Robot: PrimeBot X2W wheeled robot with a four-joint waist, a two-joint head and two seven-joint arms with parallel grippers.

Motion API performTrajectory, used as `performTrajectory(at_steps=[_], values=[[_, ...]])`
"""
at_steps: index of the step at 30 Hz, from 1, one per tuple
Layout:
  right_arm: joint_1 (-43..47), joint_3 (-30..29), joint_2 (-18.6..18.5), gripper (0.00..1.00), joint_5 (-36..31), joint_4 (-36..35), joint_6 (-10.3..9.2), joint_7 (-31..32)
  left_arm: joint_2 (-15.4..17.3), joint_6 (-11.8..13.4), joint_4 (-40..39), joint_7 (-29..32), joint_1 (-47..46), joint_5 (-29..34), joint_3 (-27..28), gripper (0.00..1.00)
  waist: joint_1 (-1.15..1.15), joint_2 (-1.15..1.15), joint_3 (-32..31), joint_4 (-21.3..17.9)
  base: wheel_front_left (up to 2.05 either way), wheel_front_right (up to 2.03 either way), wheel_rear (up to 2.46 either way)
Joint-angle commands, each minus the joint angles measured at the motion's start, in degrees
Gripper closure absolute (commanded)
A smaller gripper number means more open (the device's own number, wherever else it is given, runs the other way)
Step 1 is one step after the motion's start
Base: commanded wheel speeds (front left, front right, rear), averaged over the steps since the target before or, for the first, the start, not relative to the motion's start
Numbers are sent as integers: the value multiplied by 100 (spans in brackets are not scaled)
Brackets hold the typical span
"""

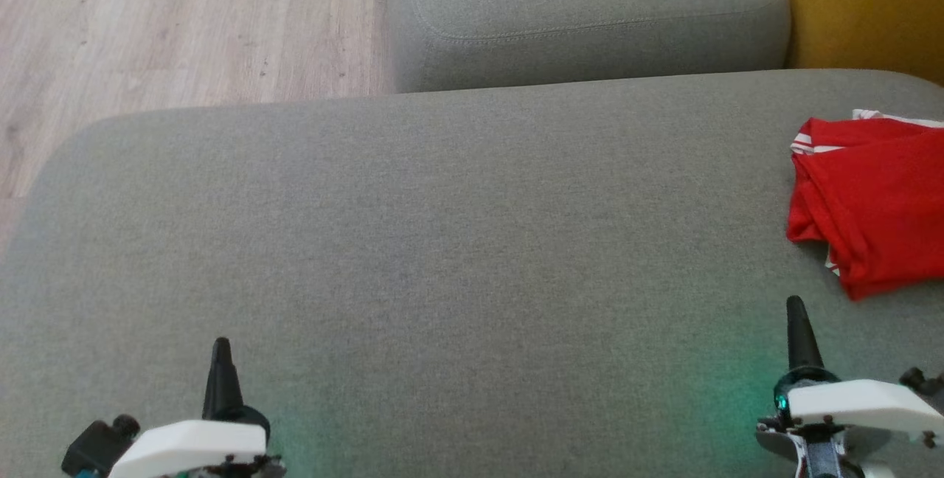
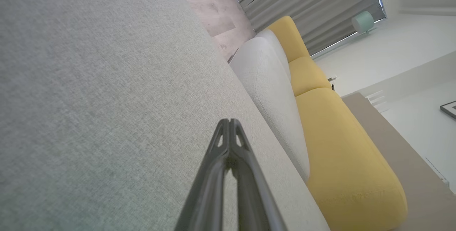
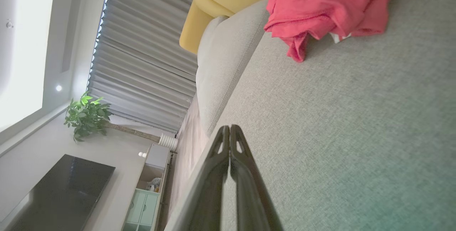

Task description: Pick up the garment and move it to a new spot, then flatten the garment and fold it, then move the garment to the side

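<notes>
A broad grey sofa seat (image 1: 442, 242) carries the bunched red garment (image 1: 874, 198) at its right side. The left claw (image 1: 221, 351) and the right claw (image 1: 796, 310) hover above the seat, each pressed together and empty.

Grey woven cloth on sofa seat (image 1: 442, 242): matt, grainy, a bit rough. The grey cushion (image 1: 590, 13) is the same cloth w/ a stitched seam. The garment (image 1: 877, 198) is red cloth, soft, matt, creased, w/ white striped trim. The floor (image 1: 147, 35) is pale wood planks, smooth, low sheen. The yellow cushion (image 2: 342, 145) is matt cloth. On left gripper (image 1: 221, 351) & right gripper (image 1: 796, 312), dark smooth fingers, prob. plastic, slight sheen; white shells smooth plastic. The TV (image 3: 64, 191) is glossy black.
</notes>
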Motion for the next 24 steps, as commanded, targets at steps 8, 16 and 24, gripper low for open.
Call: performTrajectory(at_steps=[8,16,24], values=[[-402,-35,-117,100,599,-236,-3,166,85,-108,-141,152,-413,-622,320,100,0,0,13,-26,0,0,0],[-479,-115,-117,100,1114,-256,-3,301,84,-185,-118,288,-502,-1169,450,100,0,0,26,-53,0,0,0],[-556,-197,-116,100,1626,-276,-4,436,81,-261,-95,425,-590,-1712,581,100,0,0,39,-80,0,0,0]])
